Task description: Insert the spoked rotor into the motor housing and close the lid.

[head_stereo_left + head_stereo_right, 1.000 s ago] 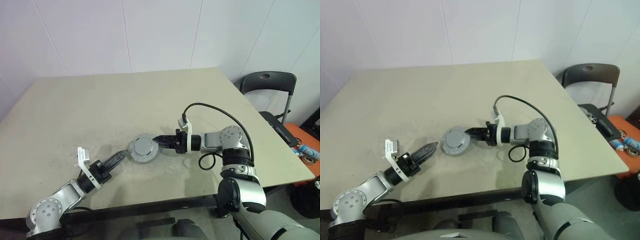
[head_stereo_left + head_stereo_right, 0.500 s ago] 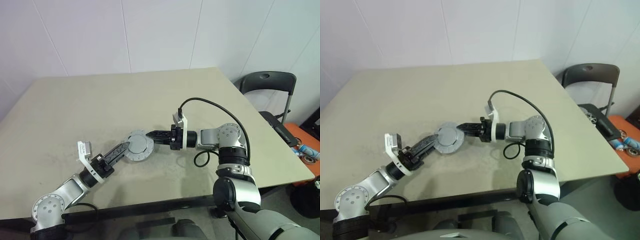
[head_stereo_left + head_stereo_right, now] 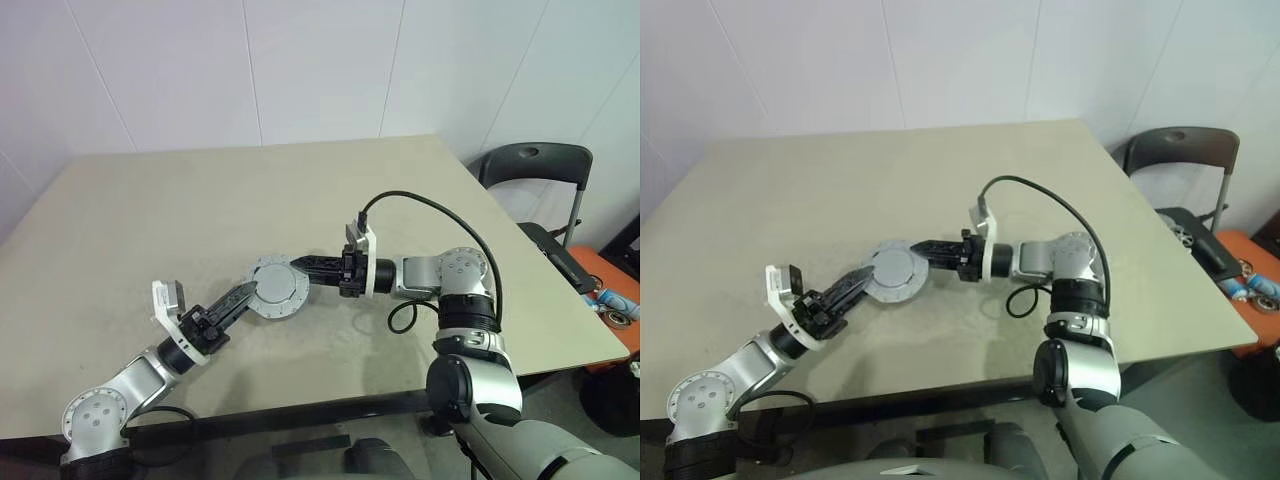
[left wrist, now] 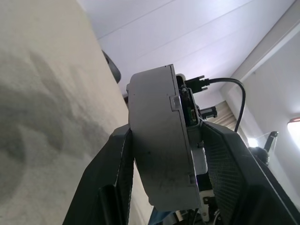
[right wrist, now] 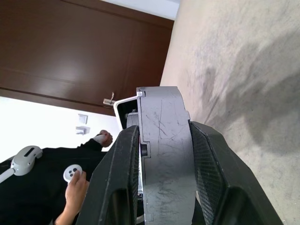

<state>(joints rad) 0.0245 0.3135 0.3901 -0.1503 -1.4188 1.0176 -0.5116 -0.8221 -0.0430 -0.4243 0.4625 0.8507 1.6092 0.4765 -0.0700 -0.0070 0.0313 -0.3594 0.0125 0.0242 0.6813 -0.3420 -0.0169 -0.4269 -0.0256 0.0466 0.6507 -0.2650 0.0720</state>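
A thick grey round puck, the motor housing, hangs just above the table with the flat grey lid seated on its top face. My right gripper comes in level from the right and is shut on the puck's right edge, one finger on each flat face. From the lower left, my left gripper is closing on the opposite edge. One of its fingers lies against one face and the other sits close to the far face. The spoked rotor is hidden.
The beige table runs back to a white wall. A black chair stands past the table's right edge, with orange and blue items on the floor beside it. A person in black holding controllers stands near a brown door.
My left gripper rose toward the housing and is closing on its left edge. My right gripper carried the housing slightly up and to the left.
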